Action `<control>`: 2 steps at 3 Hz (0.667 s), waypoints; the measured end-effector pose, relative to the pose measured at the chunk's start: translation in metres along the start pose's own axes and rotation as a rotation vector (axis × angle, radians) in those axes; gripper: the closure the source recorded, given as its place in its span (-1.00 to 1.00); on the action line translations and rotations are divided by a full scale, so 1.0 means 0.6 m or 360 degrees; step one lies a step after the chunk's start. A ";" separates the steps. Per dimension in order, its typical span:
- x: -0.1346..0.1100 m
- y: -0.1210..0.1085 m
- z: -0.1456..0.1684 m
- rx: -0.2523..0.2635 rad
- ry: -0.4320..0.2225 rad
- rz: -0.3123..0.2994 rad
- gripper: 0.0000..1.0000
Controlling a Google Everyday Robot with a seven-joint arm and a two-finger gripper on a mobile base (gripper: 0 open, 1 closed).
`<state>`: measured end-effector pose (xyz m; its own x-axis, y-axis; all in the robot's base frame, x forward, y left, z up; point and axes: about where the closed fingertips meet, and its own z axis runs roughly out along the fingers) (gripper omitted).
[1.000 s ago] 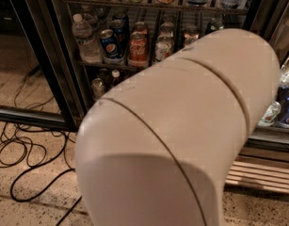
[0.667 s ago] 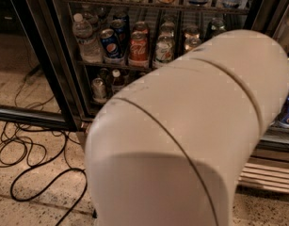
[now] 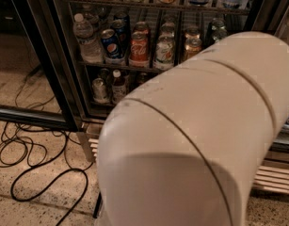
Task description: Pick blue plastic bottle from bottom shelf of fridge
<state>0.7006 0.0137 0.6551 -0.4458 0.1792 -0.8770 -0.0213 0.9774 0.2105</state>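
The fridge [image 3: 50, 55] stands ahead with its black frame and wire racks. On the bottom shelf [image 3: 104, 103] a small slim bottle with a white cap stands upright next to a silver can [image 3: 99, 89]. A large white link of my arm [image 3: 196, 140] fills the lower right of the camera view and hides the right part of that shelf. My gripper is out of view, hidden behind this arm link.
The rack above holds a clear water bottle [image 3: 85, 39], a Pepsi can [image 3: 110, 45], a red can [image 3: 139, 48] and more cans. Black cables [image 3: 31, 159] lie looped on the speckled floor at the left. The ribbed base [image 3: 273, 178] shows at the lower right.
The white arm link has shifted to the right, uncovering a little more of the bottom shelf's left end. The fridge contents have not moved.
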 end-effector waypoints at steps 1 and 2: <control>0.025 -0.019 -0.032 0.0022 0.0059 0.0181 1.00; 0.065 -0.053 -0.087 0.0065 0.0136 0.0467 1.00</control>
<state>0.6371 -0.0163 0.6366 -0.5013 0.4458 -0.7416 0.1545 0.8894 0.4302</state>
